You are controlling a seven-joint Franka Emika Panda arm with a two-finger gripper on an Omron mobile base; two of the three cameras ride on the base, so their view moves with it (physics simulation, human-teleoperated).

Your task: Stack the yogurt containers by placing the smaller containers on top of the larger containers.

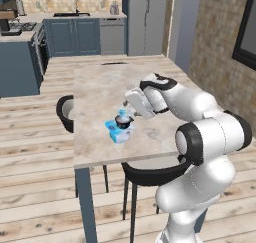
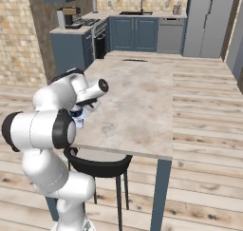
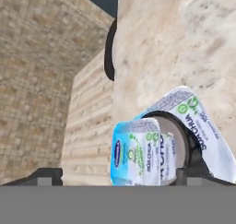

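Light-blue tiny cup (image 3: 136, 151) is sitting on the dark round cup (image 3: 177, 135), itself on the rectangular tub (image 3: 203, 131); you are looking at a released tool (image 3: 117, 176) hovering directly over the stack on the surface (image 1: 100, 92).

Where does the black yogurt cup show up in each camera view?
Left base view: black cup at centre, on the blue tub, by the gripper.
Right base view: partly visible left of centre, below the gripper.
Hand view: bottom centre-right, behind the tiny blue cup.
Shared landmark: the marble table.
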